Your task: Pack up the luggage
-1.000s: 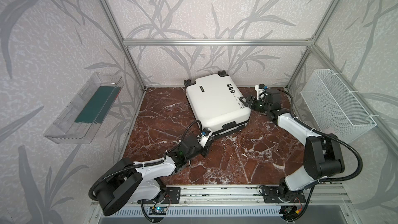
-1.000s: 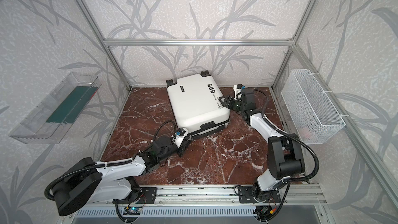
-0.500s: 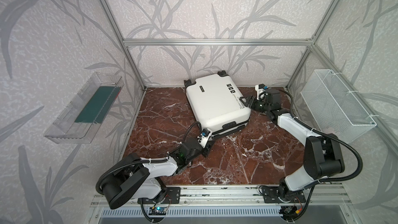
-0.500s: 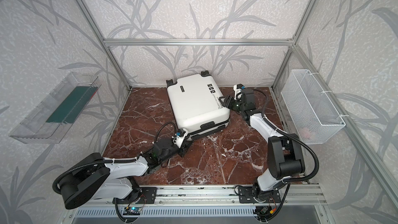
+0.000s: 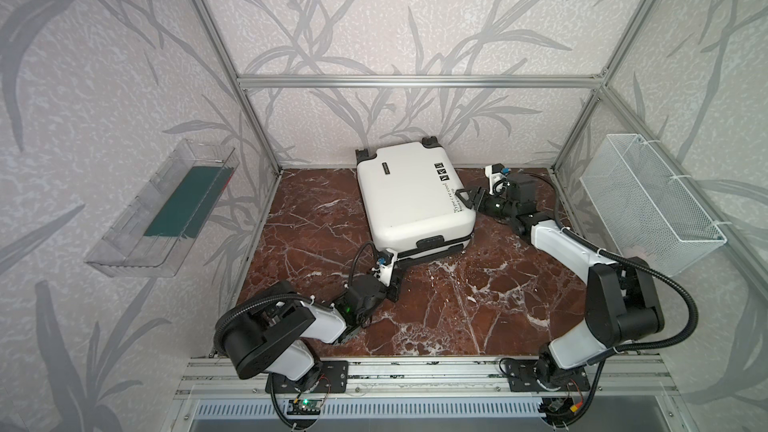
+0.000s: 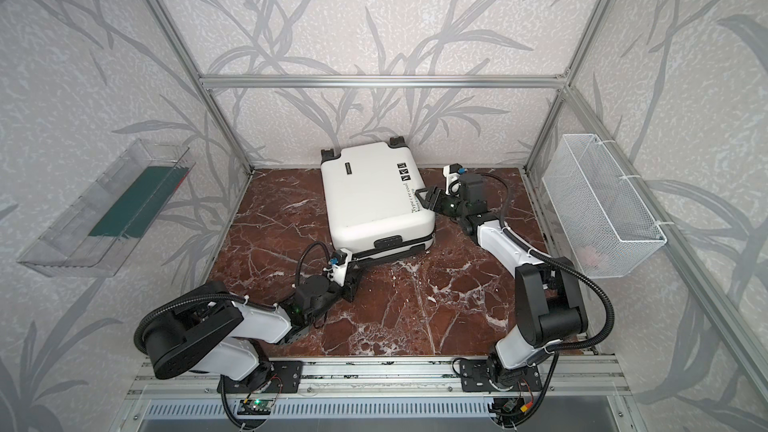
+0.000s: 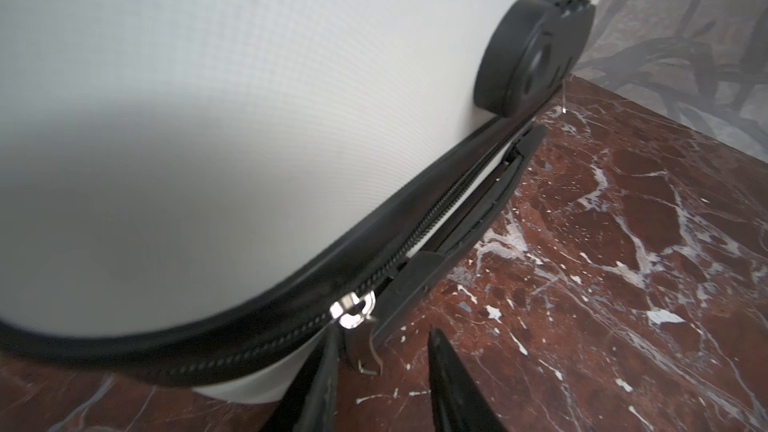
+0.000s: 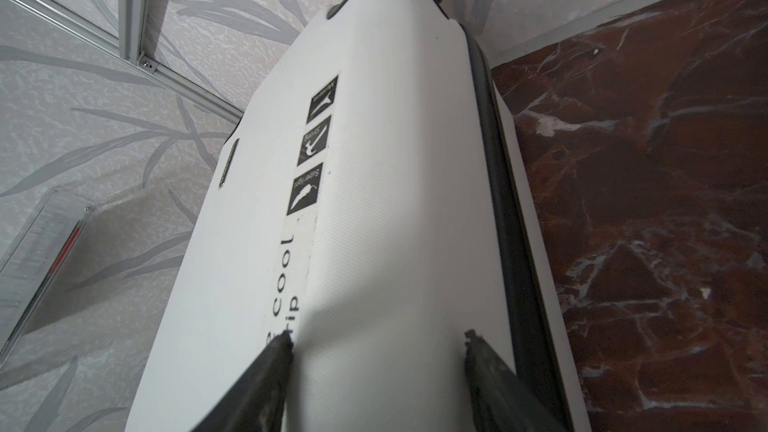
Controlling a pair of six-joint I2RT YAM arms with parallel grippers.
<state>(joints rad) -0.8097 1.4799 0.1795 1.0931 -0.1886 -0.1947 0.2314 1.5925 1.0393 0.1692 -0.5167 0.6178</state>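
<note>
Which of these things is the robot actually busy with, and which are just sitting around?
In use: luggage, its zipper slider, left end effector, right end effector.
Just there: wire basket, clear wall tray holding a green flat item.

Both top views look steeply down from the front, sharing the whole marble floor [image 5: 457, 305]. Left wrist camera: close behind the left gripper [image 7: 384, 330], facing the luggage [image 7: 208, 97] zipper seam [image 7: 432, 220]. Right wrist camera: close, looking along the lid [image 8: 374, 201].
</note>
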